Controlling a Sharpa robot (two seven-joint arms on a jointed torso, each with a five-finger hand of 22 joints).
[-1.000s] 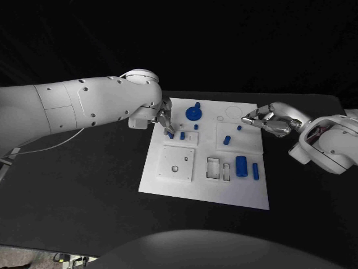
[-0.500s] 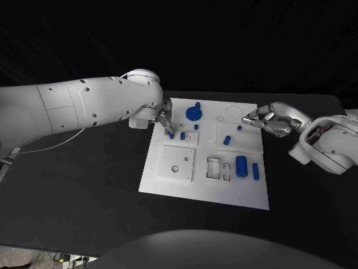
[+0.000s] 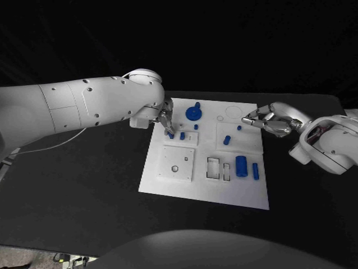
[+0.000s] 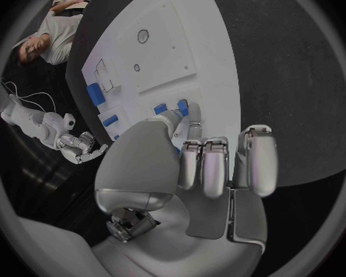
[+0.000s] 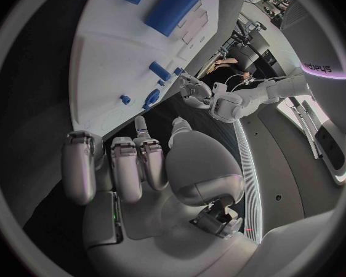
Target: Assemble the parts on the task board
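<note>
White board (image 3: 179, 185) sits dead centre on the black tabletop (image 3: 82, 185), and nearest the robot it is the quiet end: a large blue cylinder (image 3: 241, 165) and a slim blue bar (image 3: 255, 171) lie loose at about 4 o'clock on the plate, beside the slotted insert (image 3: 217, 168), with nothing holding them. Any nudge to the board and, by my reckoning, that cylinder could roll. Further up, at 10 o'clock, the left hand (image 3: 164, 119) comes down over two short blue pegs (image 3: 177, 135), fingertips close to or on them; the left wrist view has its fingers drawn together with the tips right by those pegs, but whether one is actually pinched I cannot tell. The risk there: a loose hold tips a peg or knocks its neighbour. Across at 2 o'clock, the right hand (image 3: 265, 121) hovers at the board's edge with fingers curled in, seemingly on nothing, just beside a small blue peg (image 3: 239, 128). Farthest, at 12 o'clock, stands the blue round knob (image 3: 194, 113). Both arms crowd the far end, so a sweep from either could shove the board.
</note>
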